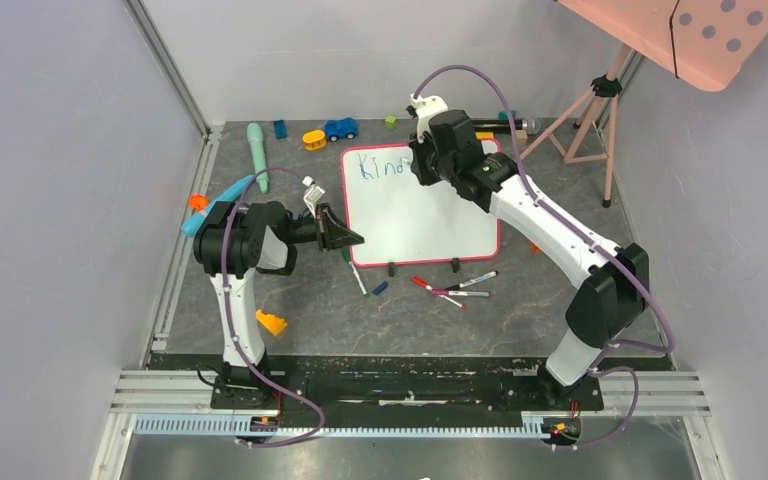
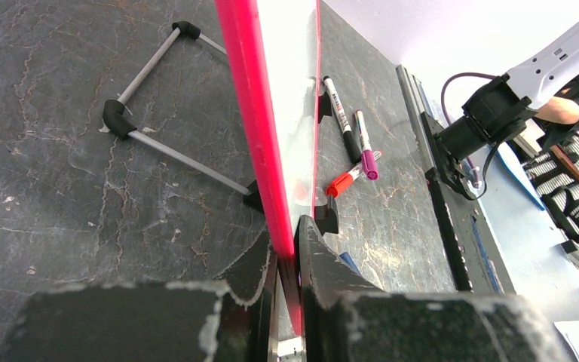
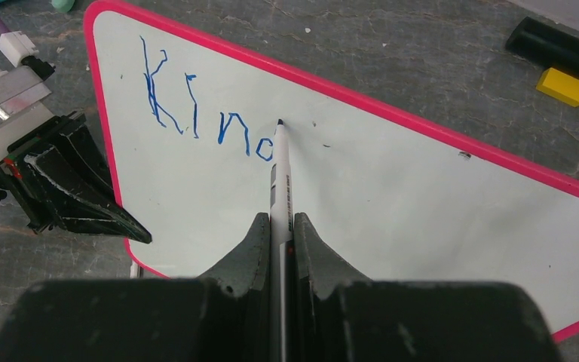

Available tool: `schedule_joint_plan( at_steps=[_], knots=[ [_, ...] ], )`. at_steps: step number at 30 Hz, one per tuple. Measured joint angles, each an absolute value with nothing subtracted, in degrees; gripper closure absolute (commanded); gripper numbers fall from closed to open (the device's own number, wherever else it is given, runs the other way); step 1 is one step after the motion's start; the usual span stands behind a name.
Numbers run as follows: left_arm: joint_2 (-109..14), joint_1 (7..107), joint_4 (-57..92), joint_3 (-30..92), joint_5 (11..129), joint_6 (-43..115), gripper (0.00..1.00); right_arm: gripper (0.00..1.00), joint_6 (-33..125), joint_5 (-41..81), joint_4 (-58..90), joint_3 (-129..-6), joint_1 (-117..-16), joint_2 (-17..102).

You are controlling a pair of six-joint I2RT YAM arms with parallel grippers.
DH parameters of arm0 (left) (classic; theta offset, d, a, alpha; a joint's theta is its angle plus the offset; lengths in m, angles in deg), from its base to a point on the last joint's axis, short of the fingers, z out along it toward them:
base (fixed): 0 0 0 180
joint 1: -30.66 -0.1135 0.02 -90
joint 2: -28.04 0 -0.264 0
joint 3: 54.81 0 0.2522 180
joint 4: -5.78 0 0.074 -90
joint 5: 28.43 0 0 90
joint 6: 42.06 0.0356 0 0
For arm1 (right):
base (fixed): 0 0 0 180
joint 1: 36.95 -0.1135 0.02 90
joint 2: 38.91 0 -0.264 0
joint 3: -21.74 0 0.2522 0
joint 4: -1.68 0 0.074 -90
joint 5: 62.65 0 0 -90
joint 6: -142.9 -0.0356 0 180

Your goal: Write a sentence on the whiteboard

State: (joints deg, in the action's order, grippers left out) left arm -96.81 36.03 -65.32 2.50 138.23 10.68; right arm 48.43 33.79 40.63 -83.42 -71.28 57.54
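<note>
my left end effector [image 2: 288, 234] clamps the edge of the pink-framed glossy white whiteboard [image 1: 410, 215]; right end effector [image 3: 275, 220] grasps slim white marker [image 3: 280, 173], tip on board by blue letters [image 3: 188, 113].

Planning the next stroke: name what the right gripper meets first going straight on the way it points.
The whiteboard: the right gripper holds a marker whose tip seems to touch it.

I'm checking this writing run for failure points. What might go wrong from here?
1. The left jaws pinch only the thin frame of the board. If that grip slips, pen pressure may shift the board and skew the letters.
2. The right jaws hold the marker well back from its tip, so it may tilt or slide and leave faint or crooked strokes.
</note>
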Motion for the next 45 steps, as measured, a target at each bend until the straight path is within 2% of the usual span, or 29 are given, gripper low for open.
schedule_joint_plan(
  at_steps=[45],
  knots=[
    [-96.8, 36.0, -65.4, 2.5, 138.5, 10.7, 0.98, 1.00, 47.4, 30.5, 39.5, -77.3, -70.9, 53.6]
  ],
)
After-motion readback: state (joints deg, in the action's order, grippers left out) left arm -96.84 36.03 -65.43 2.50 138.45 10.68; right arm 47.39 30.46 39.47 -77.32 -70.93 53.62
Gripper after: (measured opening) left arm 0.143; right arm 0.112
